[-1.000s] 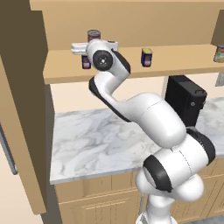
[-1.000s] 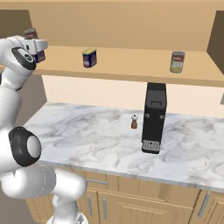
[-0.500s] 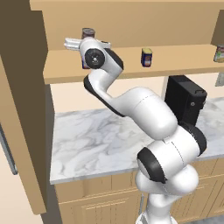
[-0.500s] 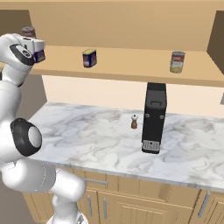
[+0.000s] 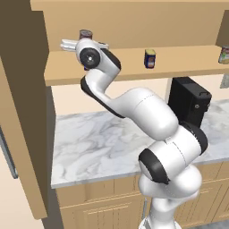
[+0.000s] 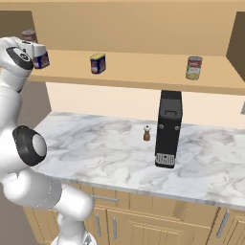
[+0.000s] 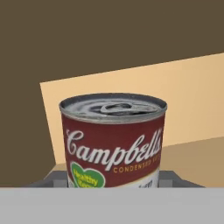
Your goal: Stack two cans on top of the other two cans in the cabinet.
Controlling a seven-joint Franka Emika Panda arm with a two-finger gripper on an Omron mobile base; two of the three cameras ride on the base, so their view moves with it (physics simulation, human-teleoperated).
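My gripper [image 7: 113, 179] is shut on a tall can [image 7: 113, 140] with a red-and-white label, which stands upright between the fingertips [image 7: 54, 179]. At the left end of the cabinet shelf [image 5: 134, 67] the held can's top [image 5: 85, 34] shows above the hand, and the gripper [image 6: 29, 44] keeps it lifted. A short dark blue can [image 6: 41, 60] stands on the shelf [image 6: 143, 79] just below and beside the hand. A second dark blue can [image 5: 150, 58] [image 6: 97, 63] stands mid-shelf. Another tall can [image 6: 193, 67] [image 5: 225, 54] is at the right end.
A black coffee machine [image 6: 168, 128] [image 5: 188, 102] stands on the marble counter [image 6: 95, 153] under the shelf, with a small brown pepper shaker [image 6: 147, 133] beside it. A dark brown side panel [image 5: 22, 112] closes the cabinet's left end, close to the hand.
The hand has carried the tall can up and a little to the left along the shelf, ending close to the leftmost dark blue can. The other cans have not moved.
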